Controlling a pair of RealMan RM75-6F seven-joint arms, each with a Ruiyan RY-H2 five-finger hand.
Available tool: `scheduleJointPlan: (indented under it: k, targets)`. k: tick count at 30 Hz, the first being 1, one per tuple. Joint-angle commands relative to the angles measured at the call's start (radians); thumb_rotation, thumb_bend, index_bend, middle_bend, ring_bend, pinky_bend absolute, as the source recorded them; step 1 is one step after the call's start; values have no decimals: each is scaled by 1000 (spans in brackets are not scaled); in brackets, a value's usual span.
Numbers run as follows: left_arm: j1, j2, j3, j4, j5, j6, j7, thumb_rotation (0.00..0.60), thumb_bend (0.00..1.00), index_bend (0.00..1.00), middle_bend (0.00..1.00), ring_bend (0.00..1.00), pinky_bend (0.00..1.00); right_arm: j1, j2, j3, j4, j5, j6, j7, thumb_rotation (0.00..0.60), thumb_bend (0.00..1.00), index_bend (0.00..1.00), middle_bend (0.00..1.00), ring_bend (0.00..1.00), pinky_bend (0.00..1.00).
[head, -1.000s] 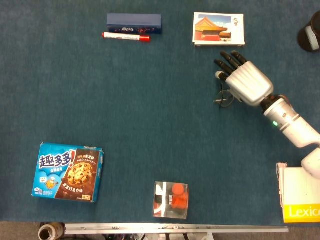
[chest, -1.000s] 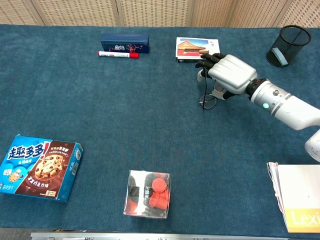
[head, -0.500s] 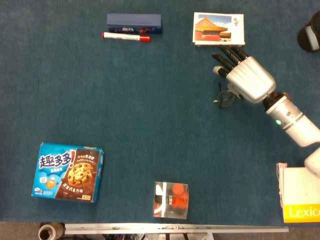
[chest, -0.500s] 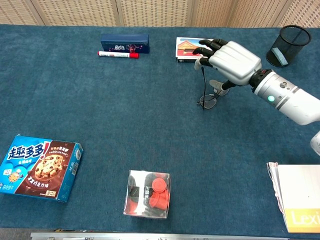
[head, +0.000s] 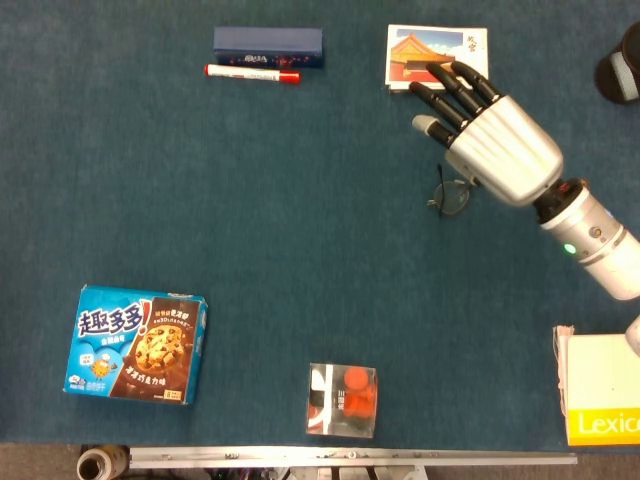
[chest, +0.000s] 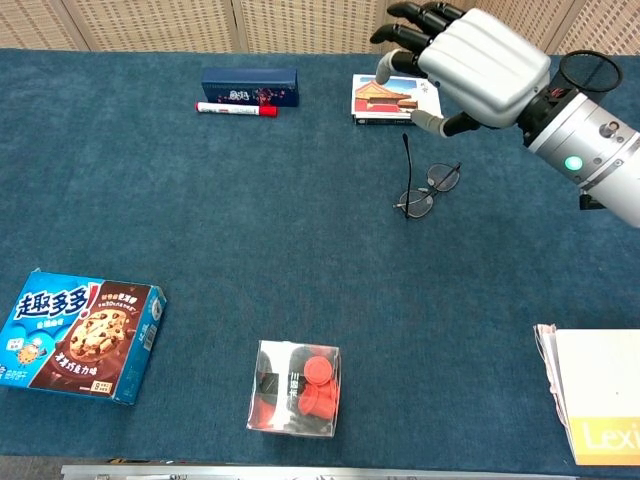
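Inspecting the right hand (chest: 470, 62), we find it raised, fingers spread and holding nothing. We place the glasses (chest: 428, 190) on the table (chest: 200, 230) below it, toward the far right corner, temple pointing at the far edge.

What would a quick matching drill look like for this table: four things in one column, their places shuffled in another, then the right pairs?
Things
1. glasses
2. red marker
3. cookie box
4. clear box of red pieces

Places
A. near edge of the table, about the middle
B. just in front of the dark blue box
C. near left corner of the table
D. on the cloth below the right hand, not touched by it

Pairs: 1-D, 2-B, 3-C, 4-A
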Motion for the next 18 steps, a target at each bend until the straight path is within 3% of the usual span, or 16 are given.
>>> scheduleJointPlan:
  k: [1, 18]
  targets:
    - [1, 0, 0, -1, 2, 2, 0, 600, 49, 529, 465, 342, 491, 2, 10, 5, -27, -5, -1, -15, 600, 290, 348, 182, 12, 160]
    - [9, 8, 0, -2, 11, 20, -17, 600, 48, 529, 465, 342, 491, 20, -78, -4, 33, -7, -56, -24, 600, 290, 348, 182, 12, 160]
